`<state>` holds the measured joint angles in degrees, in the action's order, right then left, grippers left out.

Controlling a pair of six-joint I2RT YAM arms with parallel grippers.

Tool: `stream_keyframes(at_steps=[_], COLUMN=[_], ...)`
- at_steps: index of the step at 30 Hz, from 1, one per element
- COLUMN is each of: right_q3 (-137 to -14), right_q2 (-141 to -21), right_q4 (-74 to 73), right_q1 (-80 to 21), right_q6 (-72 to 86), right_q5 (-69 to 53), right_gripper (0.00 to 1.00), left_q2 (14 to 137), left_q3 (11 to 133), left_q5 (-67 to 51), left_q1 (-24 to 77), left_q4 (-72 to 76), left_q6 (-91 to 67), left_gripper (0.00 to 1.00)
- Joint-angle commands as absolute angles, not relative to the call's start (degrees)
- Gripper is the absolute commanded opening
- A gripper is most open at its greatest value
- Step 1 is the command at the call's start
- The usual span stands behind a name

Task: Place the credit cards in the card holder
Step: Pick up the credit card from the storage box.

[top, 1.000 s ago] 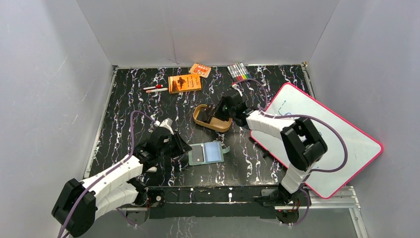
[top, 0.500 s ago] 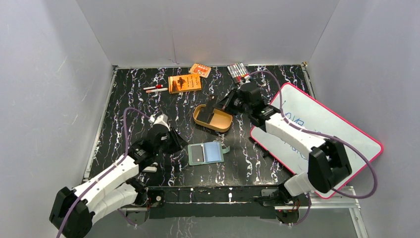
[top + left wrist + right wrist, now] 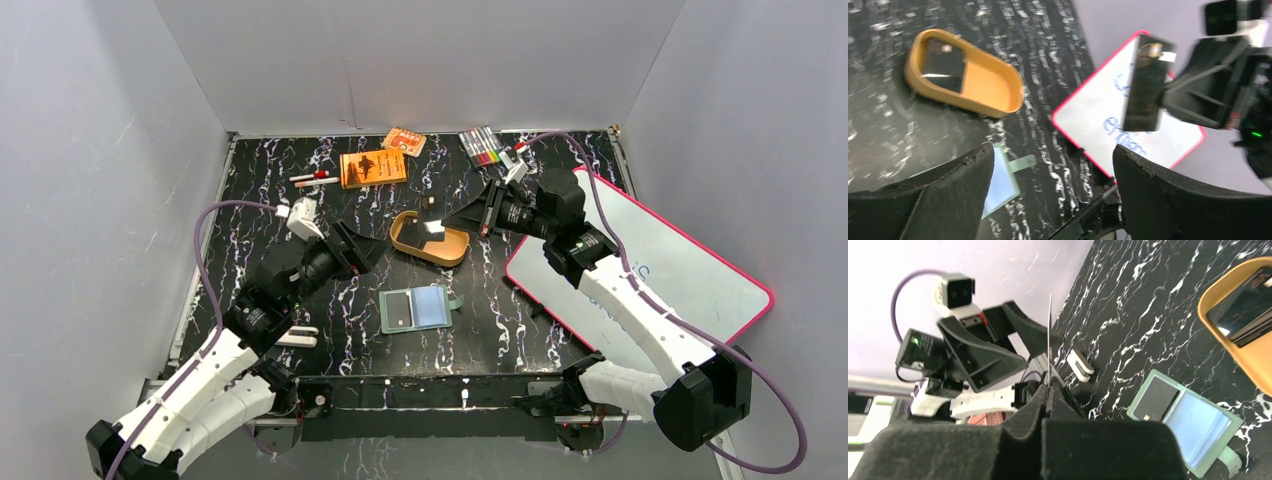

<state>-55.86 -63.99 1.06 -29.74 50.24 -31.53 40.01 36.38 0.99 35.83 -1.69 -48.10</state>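
The card holder (image 3: pixel 418 308) lies open on the black mat, one dark credit card (image 3: pixel 400 310) lying on its left half. My left gripper (image 3: pixel 353 250) hovers open and empty up-left of it; in the left wrist view its jaws (image 3: pixel 1053 200) stand wide apart above the holder's pale blue inside (image 3: pixel 998 185). My right gripper (image 3: pixel 455 216) is shut on another credit card (image 3: pixel 1145 82), held upright above the golden tin (image 3: pixel 430 238). In the right wrist view this card (image 3: pixel 1050 330) shows edge-on between the fingertips (image 3: pixel 1049 390). More dark cards (image 3: pixel 1248 320) lie in the tin.
A pink-rimmed whiteboard (image 3: pixel 650 280) lies at the right under the right arm. An orange booklet (image 3: pixel 373 167), an orange packet (image 3: pixel 404 141), several markers (image 3: pixel 482 145) and two pens (image 3: pixel 313 179) sit along the back of the mat.
My left gripper drew back up and away from the card holder and opened wide. My right gripper lifted a card out of the tin, its arm swinging right.
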Motion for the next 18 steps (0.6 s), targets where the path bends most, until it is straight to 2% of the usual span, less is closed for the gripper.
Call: stream_keyframes(at_steps=[1,6,9,14,18], right_q3=[-53.5,-53.0,-53.2,-58.6,-53.4], right_q2=[-63.4,-63.9,-63.4,-63.9,-64.9], right_q4=[8.1,12.0,10.0,-13.6,-18.7], right_q1=[-29.7,-29.7,-29.7,-29.7,-29.8], right_q6=[49.7,51.1,49.8,36.5,33.8], right_q5=[-40.2,-43.6,-41.2,-28.5,-28.9], right_gripper=[0.0,0.0,0.0,0.0,0.0], left_q2=[41.9,43.2,42.9,40.3,43.8], left_q3=[38.1,36.3,35.5,35.1,34.2], left_q5=[-10.4,-16.8,-17.3,-7.0,-5.8], left_q1=[35.8,35.8,35.8,35.8,35.8], left_q4=[12.2,22.3,23.2,9.6,0.7], left_q6=[-45.9,-48.7,-49.3,-48.0,-47.7], left_gripper=[0.86,0.85,0.85,0.83,0.81])
